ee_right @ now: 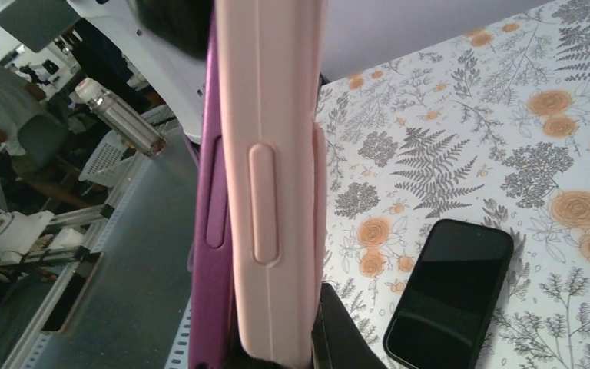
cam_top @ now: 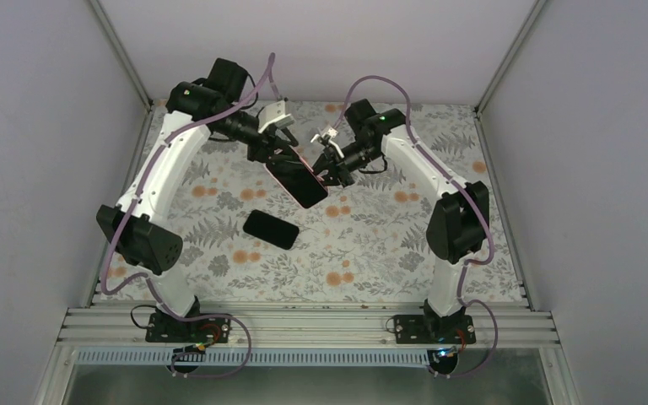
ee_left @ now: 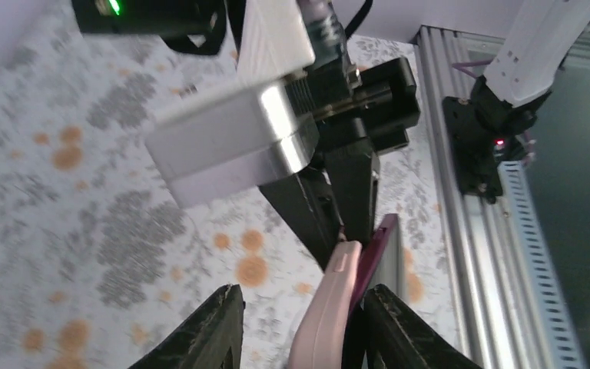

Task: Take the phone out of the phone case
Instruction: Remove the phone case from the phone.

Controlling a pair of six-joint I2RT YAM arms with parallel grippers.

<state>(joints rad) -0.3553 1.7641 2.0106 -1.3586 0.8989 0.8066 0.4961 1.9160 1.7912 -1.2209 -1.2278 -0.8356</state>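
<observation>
A purple phone (ee_left: 374, 246) sits in a pink case (ee_left: 330, 315), held in the air over the table's middle (cam_top: 302, 184). My right gripper (cam_top: 329, 169) is shut on one end of the case (ee_right: 273, 154); the purple phone's edge (ee_right: 213, 292) stands slightly off the case there. My left gripper (cam_top: 280, 156) is at the other end. In the left wrist view its jaws (ee_left: 303, 290) straddle phone and case, with a gap between the left finger (ee_left: 211, 330) and the pink case. The right finger (ee_left: 399, 334) lies next to the purple phone.
A second phone, black (cam_top: 270, 229), lies flat on the floral table below the held one and shows in the right wrist view (ee_right: 449, 292). Aluminium rails (cam_top: 304, 325) run along the near edge. Grey walls enclose the table on three sides.
</observation>
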